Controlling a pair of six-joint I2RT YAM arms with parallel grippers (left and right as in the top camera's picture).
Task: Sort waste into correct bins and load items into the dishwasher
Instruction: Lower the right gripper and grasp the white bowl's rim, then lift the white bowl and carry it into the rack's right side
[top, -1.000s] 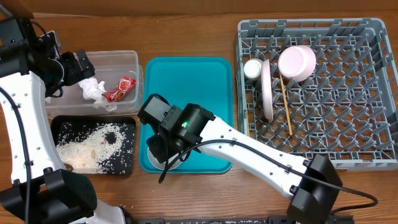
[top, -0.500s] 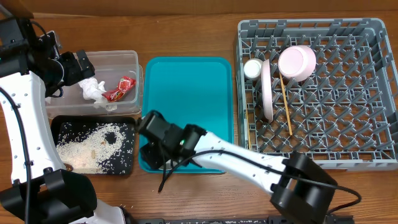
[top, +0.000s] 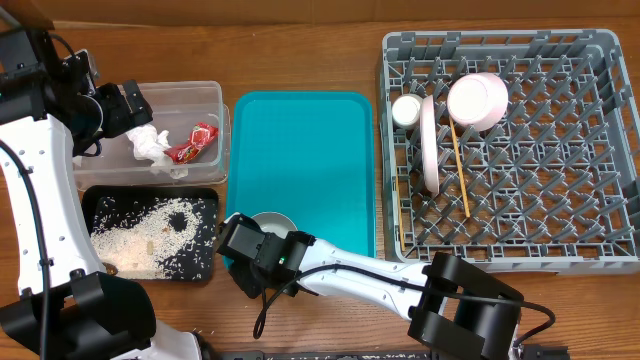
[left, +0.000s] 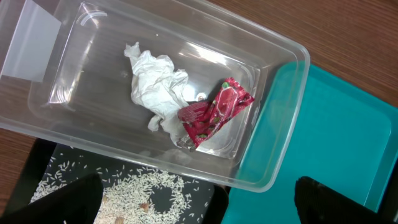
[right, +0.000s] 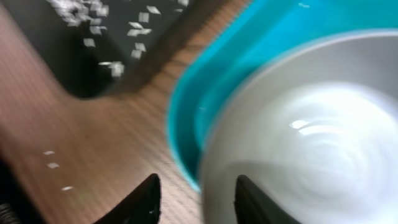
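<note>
Wooden tabletop (top: 300, 60) is being shown from above, with the teal serving tray (top: 300, 150) lying at its middle and serving as the reference for all positions. At the tray's near left corner the small white bowl (top: 272, 222) is resting inside the rim. The right gripper (right: 198, 183) is being held at that same corner, its fingers part-way apart with one inside the bowl and one outside. The wrist view is blurred, so it cannot be told whether the rim is being pinched. Left of the tray, at its far end, the clear tub (left: 286, 62) is standing just beside it. The tub is holding the crumpled white tissue (left: 155, 87) and the red snack wrapper (left: 214, 112), which are touching each other. The left gripper (left: 199, 186) is being held above this tub with its fingers spread fully wide and gripping nothing. Left of the tray's near end, the black tray (top: 95, 200) is carrying the rice-like grains (top: 150, 235). Right of the tray, the grey dish rack (top: 560, 200) is holding the cream cup (top: 406, 110), the pink plate (top: 430, 145) set on edge, the pink bowl (top: 478, 100) and a wooden chopstick (top: 460, 170).
</note>
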